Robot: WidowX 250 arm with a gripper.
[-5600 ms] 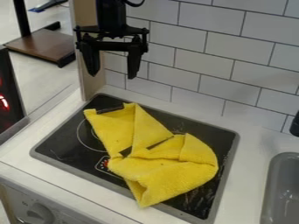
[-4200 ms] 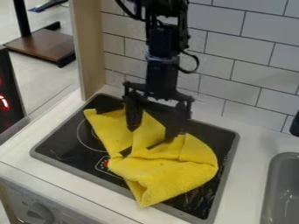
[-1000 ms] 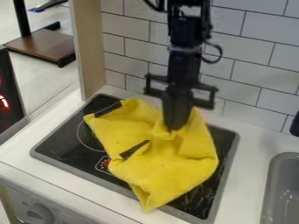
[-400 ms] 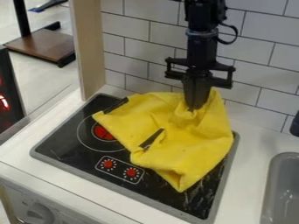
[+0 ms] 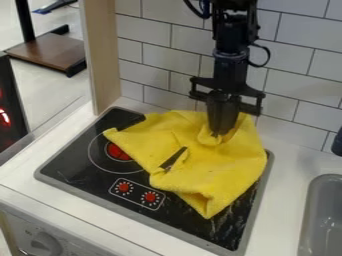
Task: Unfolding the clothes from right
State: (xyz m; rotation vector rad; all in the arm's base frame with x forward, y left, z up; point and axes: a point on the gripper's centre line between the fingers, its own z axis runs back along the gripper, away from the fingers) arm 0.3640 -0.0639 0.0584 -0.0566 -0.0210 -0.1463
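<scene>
My gripper (image 5: 219, 133) hangs over the back right part of the stovetop, shut on the upper edge of the yellow cloth (image 5: 214, 172). The cloth bunches up around the fingertips. It lies spread and wrinkled over the right and middle of the black stovetop (image 5: 80, 165), one corner pointing left and another toward the front. A dark slit-like gap shows near the cloth's middle.
A tiled wall (image 5: 300, 80) stands close behind the gripper. The grey sink (image 5: 324, 215) is at the right, with a black object (image 5: 337, 144) behind it. A wooden panel (image 5: 103, 55) rises at the stove's back left corner.
The gripper came down from the upper left, closed on the cloth, then shifted right and lifted, dragging the cloth rightward and uncovering the red stove markings. Lately it has lowered slightly.
</scene>
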